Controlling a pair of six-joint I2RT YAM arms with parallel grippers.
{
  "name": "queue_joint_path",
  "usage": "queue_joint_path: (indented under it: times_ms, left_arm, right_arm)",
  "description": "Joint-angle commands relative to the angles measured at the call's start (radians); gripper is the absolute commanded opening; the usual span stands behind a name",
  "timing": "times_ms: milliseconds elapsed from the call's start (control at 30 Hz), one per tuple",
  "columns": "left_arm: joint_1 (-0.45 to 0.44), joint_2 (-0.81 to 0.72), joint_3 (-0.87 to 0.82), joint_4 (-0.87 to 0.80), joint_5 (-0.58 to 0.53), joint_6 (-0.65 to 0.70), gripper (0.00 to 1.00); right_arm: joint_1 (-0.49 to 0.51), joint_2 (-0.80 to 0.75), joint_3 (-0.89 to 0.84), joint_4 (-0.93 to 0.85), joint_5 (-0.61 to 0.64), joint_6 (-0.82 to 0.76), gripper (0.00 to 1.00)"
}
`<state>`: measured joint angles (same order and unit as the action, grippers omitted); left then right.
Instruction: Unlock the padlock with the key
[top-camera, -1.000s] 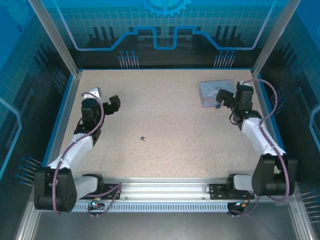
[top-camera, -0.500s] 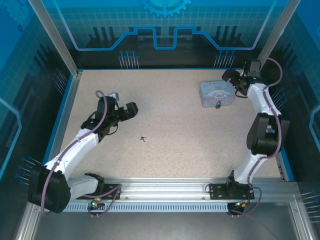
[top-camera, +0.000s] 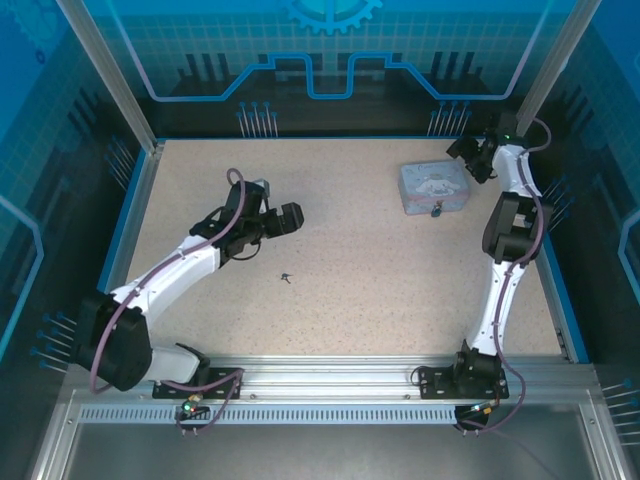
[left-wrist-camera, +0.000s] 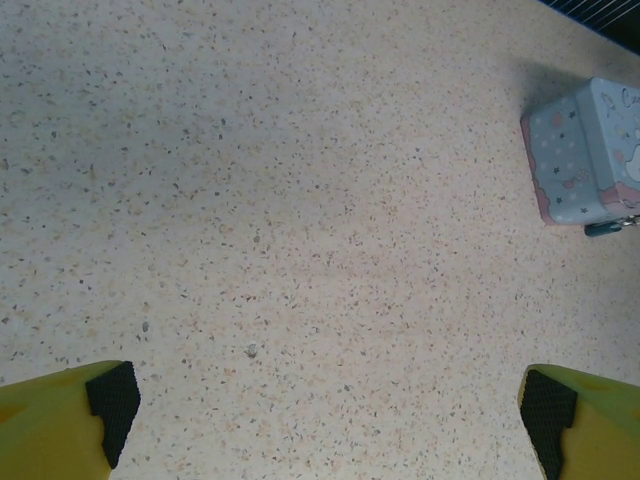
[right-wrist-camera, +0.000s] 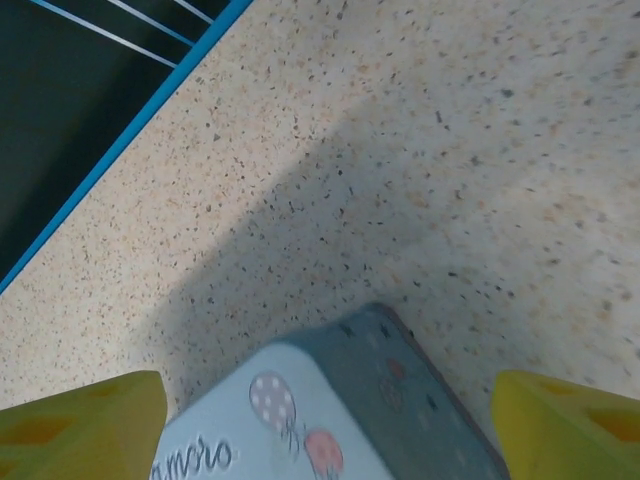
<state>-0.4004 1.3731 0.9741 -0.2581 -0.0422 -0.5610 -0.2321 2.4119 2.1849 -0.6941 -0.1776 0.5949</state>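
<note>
The tiny dark metal key (top-camera: 287, 277) lies loose on the speckled beige tabletop (top-camera: 360, 300), near the left tool (top-camera: 291, 220), whose jaws gape wide, likely ready to come down over it. The small dark padlock (top-camera: 436, 210) sits against the near side of the pale blue rectangular cartoon tin (top-camera: 430, 183). The right tool (top-camera: 468, 158), jaws apart and empty, hovers over the tin's far corner, probably to steady it.
</note>
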Motion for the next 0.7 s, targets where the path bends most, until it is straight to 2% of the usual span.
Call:
queue_joint_path:
  times_ms: [0, 233, 533, 600, 667]
  left_arm:
    - [-0.011, 0.029, 0.037, -0.029, 0.028, -0.027, 0.99]
    - [-0.013, 0.060, 0.062, -0.027, 0.047, -0.040, 0.99]
    - [-0.021, 0.078, 0.068, -0.025, 0.060, -0.063, 0.99]
    - [-0.025, 0.079, 0.060, -0.024, 0.061, -0.070, 0.99]
    - [-0.032, 0.078, 0.048, -0.018, 0.066, -0.078, 0.99]
  right_arm:
    - [0.028, 0.041, 0.049, -0.078, -0.091, -0.028, 0.79]
    - [0.121, -0.027, -0.056, -0.050, -0.102, -0.076, 0.71]
    - [0.275, -0.334, -0.511, 0.130, -0.116, -0.010, 0.67]
    - [0.321, -0.426, -0.631, 0.177, -0.118, 0.011, 0.71]
    - [0.363, -0.520, -0.740, 0.217, -0.102, 0.038, 0.79]
